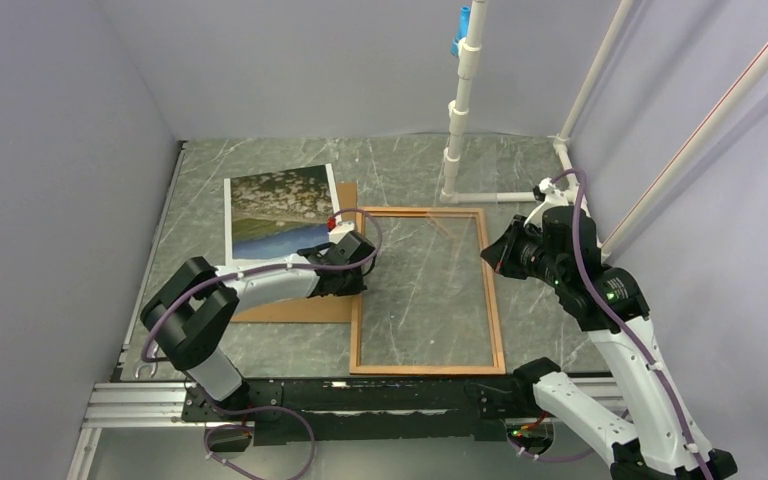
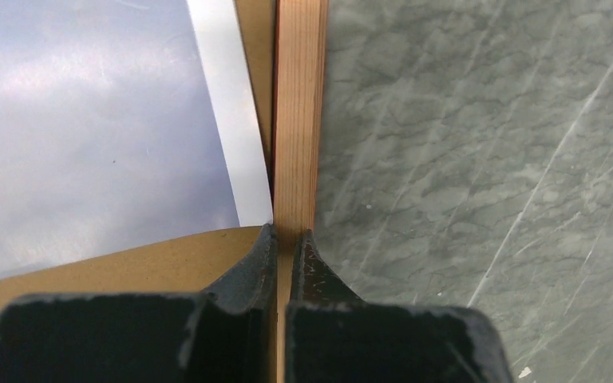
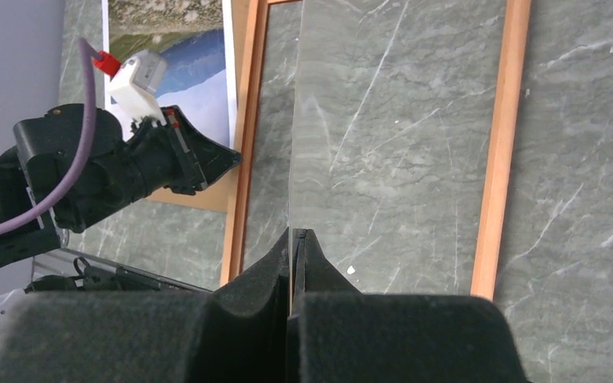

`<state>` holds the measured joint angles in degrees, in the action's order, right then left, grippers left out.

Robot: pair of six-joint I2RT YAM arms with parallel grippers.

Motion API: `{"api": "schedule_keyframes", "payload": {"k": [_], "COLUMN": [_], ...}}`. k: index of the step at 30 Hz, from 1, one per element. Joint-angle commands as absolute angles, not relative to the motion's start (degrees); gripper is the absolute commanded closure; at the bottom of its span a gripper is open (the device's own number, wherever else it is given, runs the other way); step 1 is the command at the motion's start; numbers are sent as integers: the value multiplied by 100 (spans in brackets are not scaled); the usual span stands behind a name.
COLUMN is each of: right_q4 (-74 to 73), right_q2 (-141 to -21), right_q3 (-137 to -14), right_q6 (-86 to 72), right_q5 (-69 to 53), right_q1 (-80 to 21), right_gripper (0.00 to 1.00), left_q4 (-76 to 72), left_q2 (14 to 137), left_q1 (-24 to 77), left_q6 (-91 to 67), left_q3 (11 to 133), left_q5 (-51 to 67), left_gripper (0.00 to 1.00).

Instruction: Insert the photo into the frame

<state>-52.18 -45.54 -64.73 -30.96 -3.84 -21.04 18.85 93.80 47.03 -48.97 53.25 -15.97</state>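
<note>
The orange-brown wooden frame (image 1: 426, 290) lies flat at the table's middle. My left gripper (image 1: 357, 262) is shut on its left rail (image 2: 299, 120), one finger on each side of the wood (image 2: 289, 235). The photo (image 1: 278, 208) lies face up to the left of the frame, its white border (image 2: 231, 120) close to that rail. My right gripper (image 1: 490, 255) hovers at the frame's right side, shut (image 3: 293, 233) on a thin clear pane. The pane's edge (image 3: 291, 144) runs straight out from between the jaws, over the frame.
A plain brown backing board (image 1: 300, 308) lies under the photo, against the frame's left rail. White pipe uprights (image 1: 457, 130) stand at the back right. Grey walls close in the left and back. An aluminium rail (image 1: 140, 405) runs along the near edge.
</note>
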Motion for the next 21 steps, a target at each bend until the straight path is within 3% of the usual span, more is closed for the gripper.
{"api": "schedule_keyframes", "payload": {"k": [1, 8, 11, 14, 16, 18, 21], "right_q4": [-4771, -4601, -4562, -4615, -4630, -4566, -4420], "right_q2": [-4522, -4613, -4648, -4711, -4758, -4786, -4790], "right_q3": [-6423, -6319, -6344, -6515, -6648, -6739, -6748], "right_q6": [-3006, -3012, -3038, -3057, -3074, -3076, -3087], "right_q5": [-497, -671, -771, -928, -1092, -1275, -1500], "right_q1": [-2087, -2087, -2082, -2085, -2084, -2083, -2085], "right_gripper": [100, 100, 100, 100, 100, 100, 100], "left_q4": [2622, 2316, 2335, 2201, 2147, 2098, 1948], "left_q2": [9244, 9247, 9187, 8829, 8466, 8064, 7470], "left_q1": [4454, 4580, 4614, 4709, 4772, 4794, 4791], "left_q6": [-5376, -4746, -4473, -4272, -4204, -4203, -4287], "left_q3": [4838, 5014, 5124, 5049, 4965, 4836, 4536], "left_q5": [-1913, -1696, -1600, -1496, -1402, -1278, -1085], "left_gripper": [100, 99, 79, 46, 31, 23, 21]}}
